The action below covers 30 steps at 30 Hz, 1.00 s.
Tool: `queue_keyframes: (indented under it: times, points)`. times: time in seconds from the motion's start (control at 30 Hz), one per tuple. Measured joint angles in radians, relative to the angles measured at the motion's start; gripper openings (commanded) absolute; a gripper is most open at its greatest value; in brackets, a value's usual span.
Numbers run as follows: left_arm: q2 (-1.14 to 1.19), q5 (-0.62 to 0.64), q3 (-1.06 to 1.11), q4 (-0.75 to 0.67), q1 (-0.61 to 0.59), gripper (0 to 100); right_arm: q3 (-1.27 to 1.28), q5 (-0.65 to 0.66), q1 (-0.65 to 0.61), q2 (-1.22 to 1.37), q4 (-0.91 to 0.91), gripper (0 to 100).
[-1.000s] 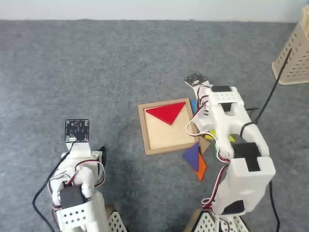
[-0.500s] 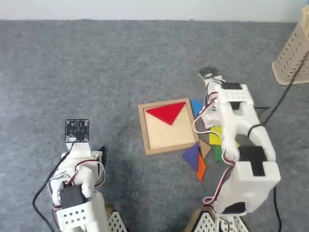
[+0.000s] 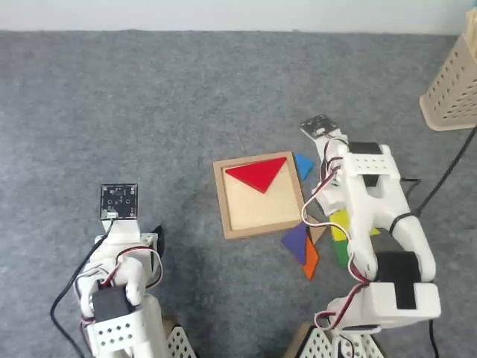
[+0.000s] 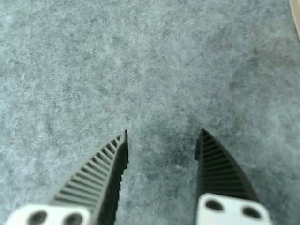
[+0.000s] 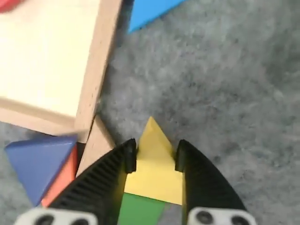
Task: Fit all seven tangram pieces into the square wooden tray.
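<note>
Triangle (image 5: 152, 173), yellow: probably light, stiff, slick; grip across straight edges. Right gripper (image 5: 155, 143) jaws apart astride it; left gripper (image 4: 164, 133) jaws apart.

A grey felt-like mat (image 3: 149, 97) covers the whole tabletop, its nap mottled light and dark. At about 2 o'clock in the high view, a beige slotted basket (image 3: 455, 89) stands on the mat, cut off by the frame edge. Along the 12 o'clock edge runs a pale strip of wall (image 3: 223, 15).
</note>
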Motion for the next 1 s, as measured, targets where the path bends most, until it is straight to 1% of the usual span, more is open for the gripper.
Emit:
queue_keyframes:
  times: [0.07, 0.2, 0.33, 0.43, 0.53, 0.6, 0.67, 0.77, 0.87, 1.0]
  points:
    - [0.0, 0.0, 0.0, 0.0, 0.0, 23, 0.003, 0.0, 0.014, -0.003, -0.003, 11.5]
    - [0.0, 0.0, 0.0, 0.0, 0.0, 23, 0.008, -0.068, 0.06, -0.052, -0.071, 2.6]
    - [0.0, 0.0, 0.0, 0.0, 0.0, 23, -0.003, -0.114, 0.061, -0.06, -0.123, 2.6]
    - [0.0, 0.0, 0.0, 0.0, 0.0, 23, -0.087, -0.15, 0.068, -0.04, -0.114, 2.4]
    - [0.0, 0.0, 0.0, 0.0, 0.0, 23, -0.187, -0.155, 0.063, 0.011, -0.006, 1.9]
    - [0.0, 0.0, 0.0, 0.0, 0.0, 23, -0.204, -0.1, 0.061, 0.014, 0.091, 0.6]
    - [0.0, 0.0, 0.0, 0.0, 0.0, 23, -0.195, -0.008, 0.058, 0.012, 0.15, 2.8]
    - [0.0, 0.0, 0.0, 0.0, 0.0, 23, -0.098, 0.112, 0.041, -0.046, 0.155, 13.3]
    - [0.0, 0.0, 0.0, 0.0, 0.0, 23, 0.038, 0.193, 0.043, -0.126, 0.16, 22.8]
    - [0.0, 0.0, 0.0, 0.0, 0.0, 23, 0.161, 0.284, 0.035, -0.19, 0.14, 28.4]
